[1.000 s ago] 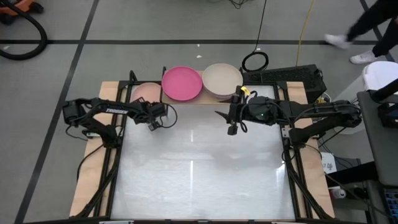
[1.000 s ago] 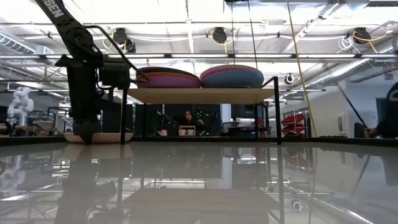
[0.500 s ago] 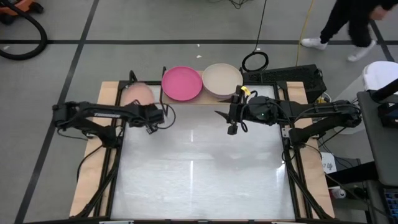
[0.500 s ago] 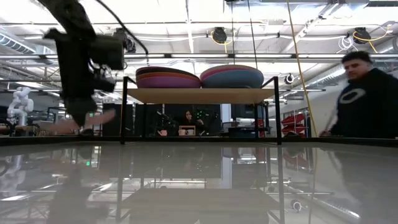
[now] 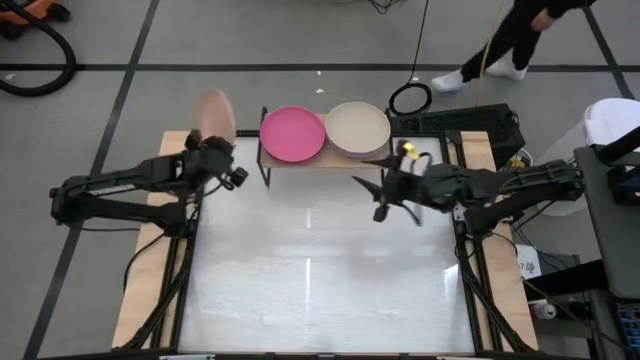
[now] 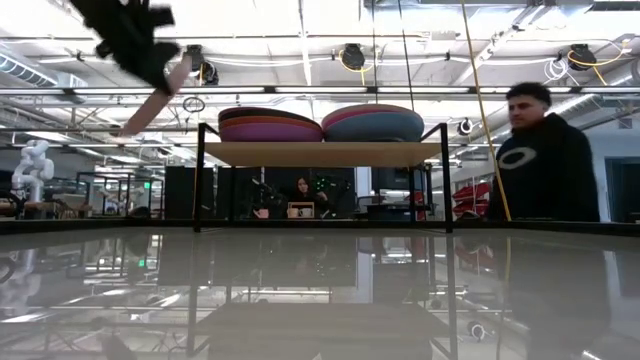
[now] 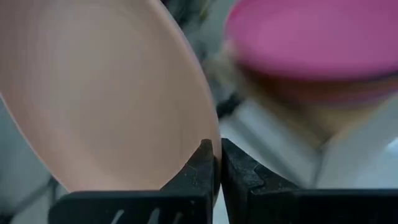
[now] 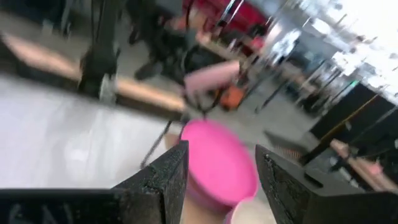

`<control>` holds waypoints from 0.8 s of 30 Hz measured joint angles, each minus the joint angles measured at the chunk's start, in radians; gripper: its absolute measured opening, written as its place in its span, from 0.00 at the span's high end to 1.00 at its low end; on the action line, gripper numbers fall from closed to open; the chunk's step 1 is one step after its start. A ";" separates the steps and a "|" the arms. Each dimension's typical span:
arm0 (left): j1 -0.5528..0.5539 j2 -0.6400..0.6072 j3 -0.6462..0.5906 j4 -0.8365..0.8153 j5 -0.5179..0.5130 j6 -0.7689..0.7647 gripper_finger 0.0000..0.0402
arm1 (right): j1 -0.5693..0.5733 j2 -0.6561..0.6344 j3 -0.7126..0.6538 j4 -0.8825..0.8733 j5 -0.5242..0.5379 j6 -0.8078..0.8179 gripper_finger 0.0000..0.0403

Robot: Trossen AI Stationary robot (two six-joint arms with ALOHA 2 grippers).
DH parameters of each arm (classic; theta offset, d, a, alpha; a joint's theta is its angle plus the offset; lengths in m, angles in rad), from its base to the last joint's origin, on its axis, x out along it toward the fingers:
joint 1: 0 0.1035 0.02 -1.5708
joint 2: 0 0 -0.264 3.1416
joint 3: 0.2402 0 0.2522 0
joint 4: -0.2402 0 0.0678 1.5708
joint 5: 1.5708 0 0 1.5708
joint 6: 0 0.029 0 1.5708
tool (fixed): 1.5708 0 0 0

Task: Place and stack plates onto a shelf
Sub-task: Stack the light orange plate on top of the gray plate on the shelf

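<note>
A: At the table's [image 5: 320, 290] far edge stands the shelf [image 6: 322, 153], a low wood board on black legs. Why are the plates grouped there?

B: Two stacks share the board so each new plate lands on a flat, equal-sized base. From above, the left stack [image 5: 292, 133] shows a hot pink plate on top and the right stack [image 5: 357, 129] a beige one. They sit just beside each other and fill the board's width.

A: And the left arm?

B: It is raised over the table's far left corner, off the shelf's left end. Left gripper [image 5: 205, 150] is closed on the rim of the light pink plate [image 5: 214, 113]. The wrist view confirms it: both fingers [image 7: 202, 168] are pinched together on the plate's edge.

A: Why is the plate tilted?

B: An edge grip leaves the disc hanging off the fingers. In the low view it is steeply angled, higher than the stacks and well left of them [image 6: 155, 97]. My reading: it is carried high to clear the shelf before being levelled over a stack.

A: The right arm?

B: Moving. Right gripper [image 5: 390, 195] is over the table near the shelf's right end, fingers part open, holding nothing.

A: Anything else?

B: A person [image 6: 545, 160] is passing behind the table, well apart from both arms.
</note>
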 joint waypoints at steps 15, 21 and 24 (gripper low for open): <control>-0.054 0.327 0.318 0.459 0.368 0.750 0.97 | 0.163 -0.194 0.000 0.261 0.050 -0.094 0.58; -0.054 0.601 0.541 0.380 0.452 0.929 0.97 | 0.210 -0.233 0.001 0.265 0.050 -0.103 0.58; -0.054 0.715 0.639 0.322 0.477 0.990 0.97 | 0.231 -0.243 0.001 0.265 0.050 -0.125 0.58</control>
